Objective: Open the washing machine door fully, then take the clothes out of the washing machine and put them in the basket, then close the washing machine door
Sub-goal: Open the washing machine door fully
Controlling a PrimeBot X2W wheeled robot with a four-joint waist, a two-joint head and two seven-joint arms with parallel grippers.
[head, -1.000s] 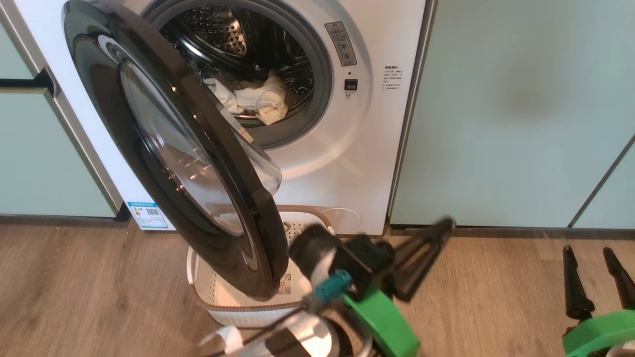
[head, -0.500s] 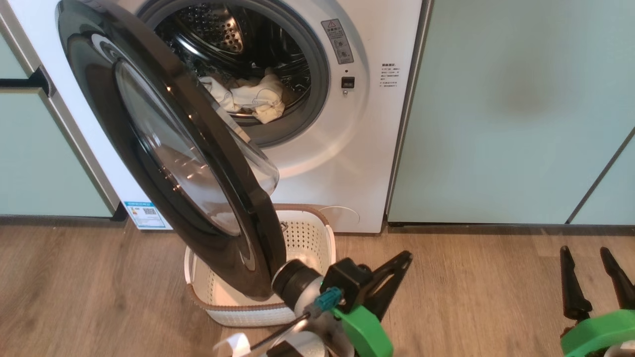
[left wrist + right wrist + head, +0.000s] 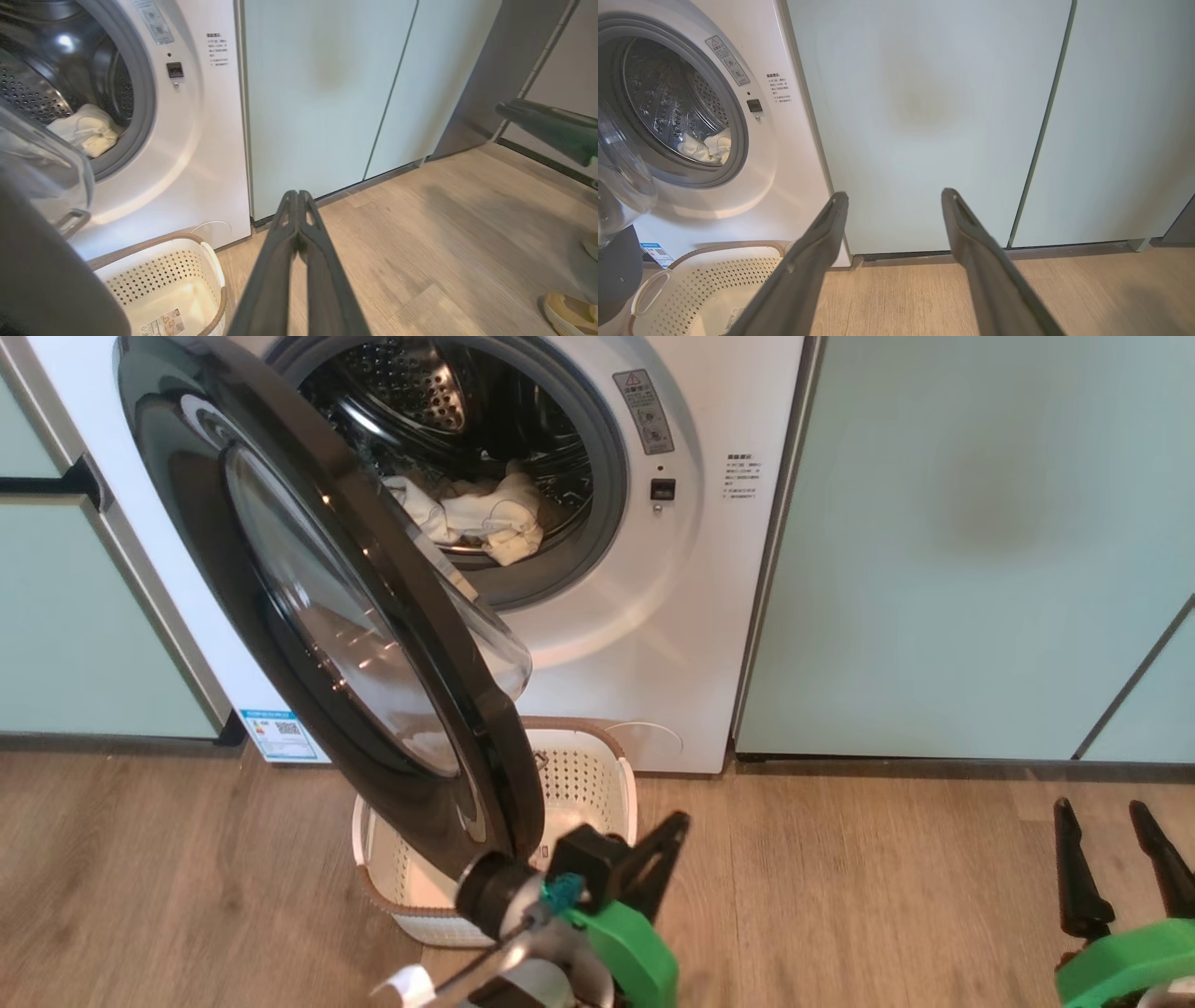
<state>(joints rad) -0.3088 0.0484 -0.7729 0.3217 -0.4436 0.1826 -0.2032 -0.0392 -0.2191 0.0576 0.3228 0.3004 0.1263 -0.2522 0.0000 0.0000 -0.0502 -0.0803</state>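
Large round washing machine door (image 3: 327, 616): glossy black ring, clear smooth bulging glass, strong reflections. White front-loading washing machine (image 3: 644, 644): smooth semi-gloss painted front, shiny perforated steel drum (image 3: 411, 383), matt grey rubber seal (image 3: 611, 499). Soft pale cream cloth clothes (image 3: 485, 518), crumpled, matt. Small cream plastic basket (image 3: 583, 779): smooth perforated walls, brown woven-look rim. Pale green cabinet doors (image 3: 962, 541): flat, matt. Light wood-grain floor (image 3: 887, 896), low sheen.

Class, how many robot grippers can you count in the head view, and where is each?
2. The left gripper, shut, is at bottom centre beside the basket; the right gripper, open, is at lower right above the floor.
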